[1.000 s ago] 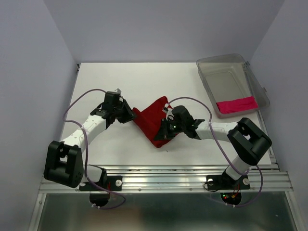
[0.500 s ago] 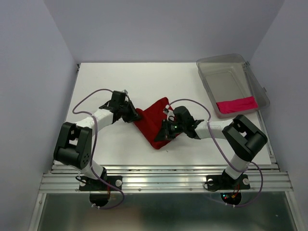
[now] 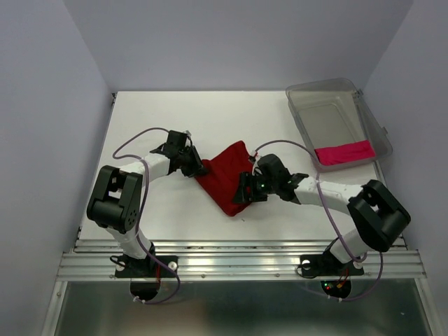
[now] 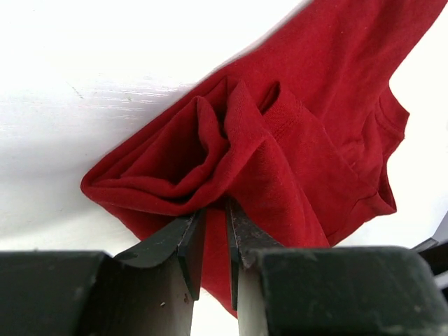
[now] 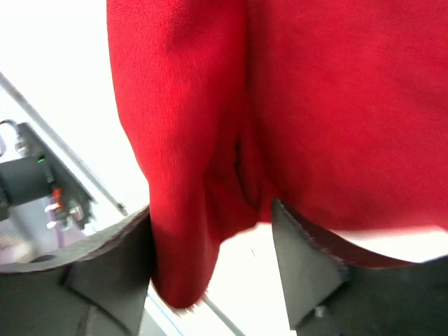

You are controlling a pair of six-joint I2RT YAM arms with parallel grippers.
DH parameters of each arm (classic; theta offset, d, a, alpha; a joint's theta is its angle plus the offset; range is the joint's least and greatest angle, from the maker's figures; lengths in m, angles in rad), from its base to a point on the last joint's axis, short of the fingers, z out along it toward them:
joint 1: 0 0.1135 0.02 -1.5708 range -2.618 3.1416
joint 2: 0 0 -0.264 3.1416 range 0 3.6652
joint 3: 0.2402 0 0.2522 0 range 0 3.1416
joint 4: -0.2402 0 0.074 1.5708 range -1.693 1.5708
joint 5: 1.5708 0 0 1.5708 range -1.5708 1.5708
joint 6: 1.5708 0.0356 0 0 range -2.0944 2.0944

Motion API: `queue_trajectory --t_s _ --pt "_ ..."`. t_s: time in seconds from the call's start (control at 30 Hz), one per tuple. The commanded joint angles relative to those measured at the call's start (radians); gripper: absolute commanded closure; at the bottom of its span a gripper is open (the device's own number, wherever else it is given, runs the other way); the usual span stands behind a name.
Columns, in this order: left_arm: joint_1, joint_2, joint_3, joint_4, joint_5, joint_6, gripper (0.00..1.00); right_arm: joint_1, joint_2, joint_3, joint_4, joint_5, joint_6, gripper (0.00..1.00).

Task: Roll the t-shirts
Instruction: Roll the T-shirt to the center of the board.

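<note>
Right end effector has just spread apart, releasing the red shirt, which lies bunched mid-tabletop. Left end effector is clamped on its fold. No roll yet; I probably need to regrasp.

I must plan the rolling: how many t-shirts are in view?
2. The red shirt lies on the table; the pink shirt lies in the bin. No other shows; none seems hidden.

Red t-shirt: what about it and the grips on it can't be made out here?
- Top view: the left gripper, its tips hidden under its own wrist and the red t-shirt.
- Right wrist view: whether the right gripper touches cloth; too close, blurred.
- Left wrist view: the shirt's far end, cut off at the top right edge.
</note>
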Motion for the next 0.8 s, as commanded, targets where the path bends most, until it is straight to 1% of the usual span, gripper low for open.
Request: queue_trajectory --t_s 0.0,0.03,0.07,0.1,0.2,0.23,0.3,0.33,0.4,0.43,0.47,0.5,0.6,0.67,0.77 --pt "-0.008 -0.004 0.047 0.016 0.018 0.039 0.72 -0.006 -0.148 0.022 -0.195 0.169 -0.081 0.29" --pt "-0.01 -0.004 0.05 0.016 0.019 0.043 0.72 0.008 -0.17 0.031 -0.256 0.218 -0.091 0.29" --pt "-0.01 -0.004 0.052 0.016 0.022 0.045 0.71 0.017 -0.19 0.045 -0.257 0.219 -0.1 0.29" --pt "-0.011 -0.003 0.056 0.014 0.027 0.046 0.72 0.03 -0.205 0.057 -0.308 0.267 -0.114 0.29" --pt "-0.016 0.004 0.066 0.011 0.031 0.051 0.72 0.083 -0.234 0.118 -0.378 0.346 -0.125 0.33" --pt "-0.018 0.007 0.067 0.011 0.031 0.052 0.72 0.099 -0.231 0.152 -0.387 0.36 -0.125 0.39" --pt "-0.022 0.011 0.073 0.008 0.033 0.054 0.72 0.14 -0.225 0.181 -0.399 0.422 -0.12 0.47" --pt "-0.024 0.014 0.075 0.007 0.033 0.054 0.72 0.149 -0.222 0.197 -0.398 0.432 -0.117 0.55" --pt "-0.031 0.02 0.081 0.004 0.032 0.054 0.72 0.16 -0.199 0.233 -0.382 0.427 -0.112 0.63" --pt "-0.034 0.024 0.083 0.002 0.033 0.054 0.72 0.171 -0.19 0.246 -0.373 0.423 -0.112 0.69" --pt "-0.036 0.025 0.086 0.002 0.033 0.056 0.72 0.171 -0.169 0.255 -0.352 0.398 -0.114 0.72" --pt "-0.038 0.031 0.092 0.001 0.033 0.057 0.72 0.171 -0.155 0.27 -0.343 0.383 -0.115 0.77" --pt "-0.041 0.045 0.099 -0.002 0.036 0.059 0.72 0.171 -0.089 0.289 -0.309 0.317 -0.114 0.82" --pt "-0.041 0.053 0.11 -0.006 0.035 0.06 0.72 0.171 -0.058 0.286 -0.292 0.314 -0.109 0.86" --pt "-0.042 0.068 0.128 -0.015 0.032 0.068 0.72 0.171 -0.026 0.249 -0.264 0.335 -0.08 0.88"
